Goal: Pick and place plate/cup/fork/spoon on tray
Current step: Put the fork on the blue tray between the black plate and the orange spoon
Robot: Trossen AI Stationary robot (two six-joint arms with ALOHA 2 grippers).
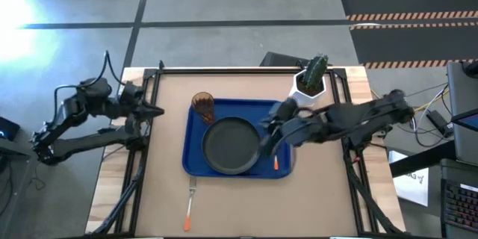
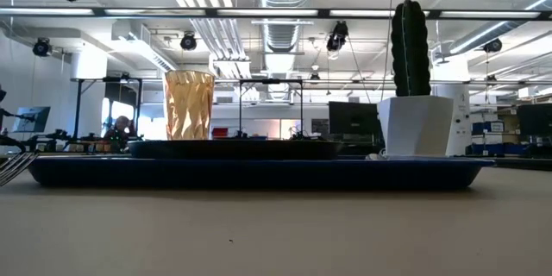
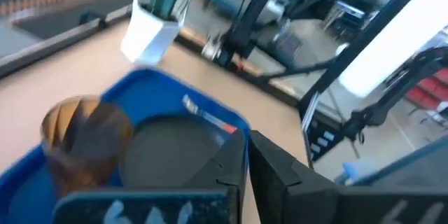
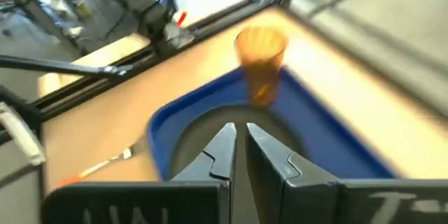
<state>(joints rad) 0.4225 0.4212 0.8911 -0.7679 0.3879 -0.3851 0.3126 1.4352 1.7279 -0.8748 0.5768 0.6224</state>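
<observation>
The blue tray (image 1: 196, 166) lies mid-table. On it rests the black plate (image 1: 228, 148), and the amber cup (image 1: 202, 106) stands upright in its far left corner. The spoon's orange handle (image 1: 275, 164) shows on the tray to the right of the plate; the rest of the spoon is hidden under my right arm. The fork (image 1: 190, 205) lies on the table in front of the tray. My right gripper (image 1: 263, 143) hangs shut above the plate's right rim, holding nothing. My left gripper (image 1: 154, 110) is shut and empty at the table's left edge, pointing toward the cup.
A white pot with a green cactus (image 1: 314, 81) stands on the table behind the tray's far right corner. Black frame rails (image 1: 138, 172) run along the table's left and right sides. Bare tabletop (image 1: 246, 209) lies in front of the tray around the fork.
</observation>
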